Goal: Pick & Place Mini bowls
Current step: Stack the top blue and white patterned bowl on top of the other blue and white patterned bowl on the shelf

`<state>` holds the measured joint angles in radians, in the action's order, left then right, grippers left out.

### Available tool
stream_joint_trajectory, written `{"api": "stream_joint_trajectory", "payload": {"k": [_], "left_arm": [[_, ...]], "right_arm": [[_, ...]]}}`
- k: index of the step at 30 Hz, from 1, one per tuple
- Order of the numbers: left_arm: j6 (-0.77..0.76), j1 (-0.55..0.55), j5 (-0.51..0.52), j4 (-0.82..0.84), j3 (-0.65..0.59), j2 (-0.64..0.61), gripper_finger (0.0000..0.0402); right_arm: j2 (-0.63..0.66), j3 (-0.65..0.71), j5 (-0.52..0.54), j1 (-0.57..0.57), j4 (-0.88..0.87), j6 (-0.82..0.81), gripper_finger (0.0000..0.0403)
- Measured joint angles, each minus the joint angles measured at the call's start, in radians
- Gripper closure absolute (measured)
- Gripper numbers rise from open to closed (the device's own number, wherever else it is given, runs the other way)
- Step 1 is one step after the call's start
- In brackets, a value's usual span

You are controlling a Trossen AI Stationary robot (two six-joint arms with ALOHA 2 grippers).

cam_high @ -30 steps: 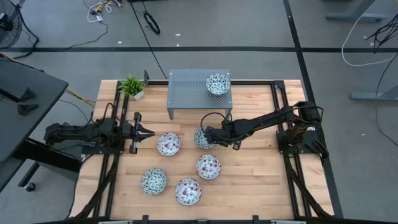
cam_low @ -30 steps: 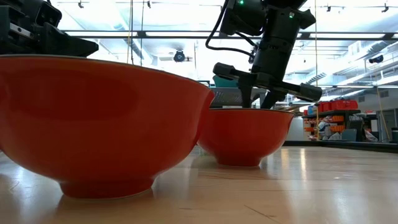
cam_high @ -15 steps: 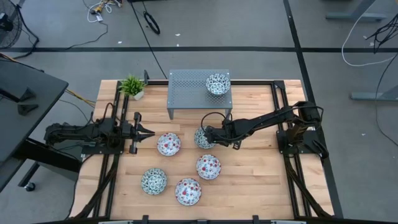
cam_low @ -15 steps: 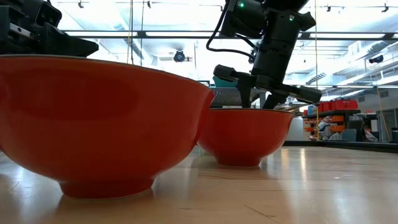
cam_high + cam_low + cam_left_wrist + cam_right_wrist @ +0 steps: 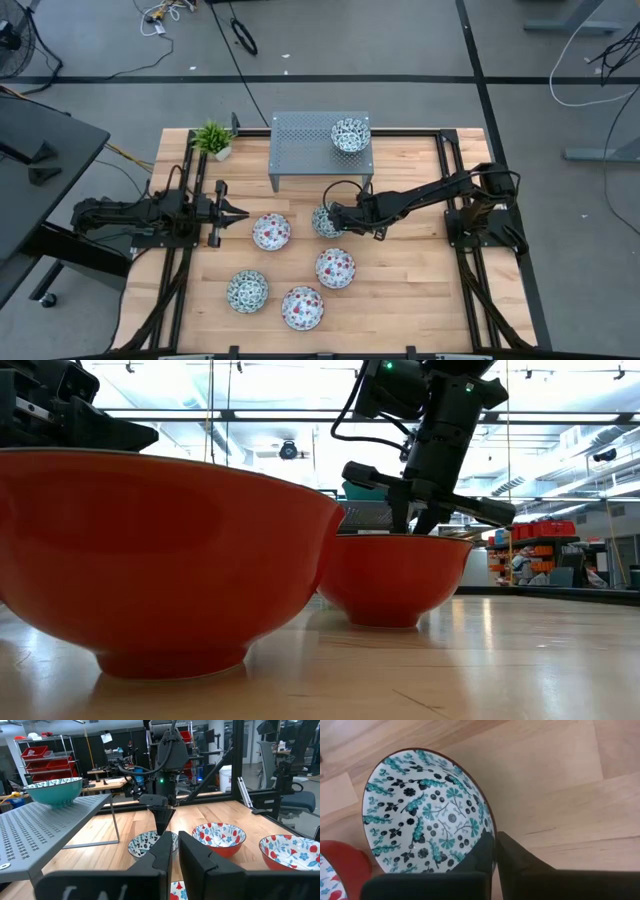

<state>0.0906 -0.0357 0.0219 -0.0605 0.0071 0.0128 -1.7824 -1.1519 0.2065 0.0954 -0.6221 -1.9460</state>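
Your right pincer [image 5: 494,851] is pressed together on the rim of a green-patterned mini bowl [image 5: 425,810], one finger inside and one outside. That bowl [image 5: 327,221] sits on the wooden surface [image 5: 420,290] just in front of the grey perforated stand [image 5: 305,140], where another green mini bowl [image 5: 350,135] already rests near one corner.

The grip is thin, on one edge only. If you lift fast or tilt the wrist, the bowl could swing, slip out of the fingers and drop onto the surface. A red-patterned mini bowl [image 5: 271,231] sits near, on the side of the left arm, and another [image 5: 335,267] lies close on the near side; a low or sideways carry could knock either. The stand's top is raised, so a lift that is too shallow could catch the bowl on its front edge.

The right arm reaches in from its base at the right side, raised well above the surface and coming down steeply, with the wrist pointing down into the bowl. The left arm waits at the left side, its pincer [image 5: 238,211] nearly closed, holding nothing and pointing toward the bowls. One more green bowl [image 5: 246,291] and one more red bowl [image 5: 302,307] sit nearer the front edge.
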Motion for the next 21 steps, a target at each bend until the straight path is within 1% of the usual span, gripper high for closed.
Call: {"api": "stream_joint_trajectory", "payload": {"k": [11,15,21], "left_arm": [[0.0,0.0,0.0,0.0,0.0,0.0,0.0365],[0.0,0.0,0.0,0.0,0.0,0.0,0.0365],[0.0,0.0,0.0,0.0,0.0,0.0,0.0365]], "right_arm": [[0.0,0.0,-0.005,-0.001,-0.001,0.024,0.0399],[0.001,0.0,-0.005,-0.001,0.011,0.059,0.0401],[0.033,0.002,0.028,-0.001,0.019,0.11,0.0403]]}}
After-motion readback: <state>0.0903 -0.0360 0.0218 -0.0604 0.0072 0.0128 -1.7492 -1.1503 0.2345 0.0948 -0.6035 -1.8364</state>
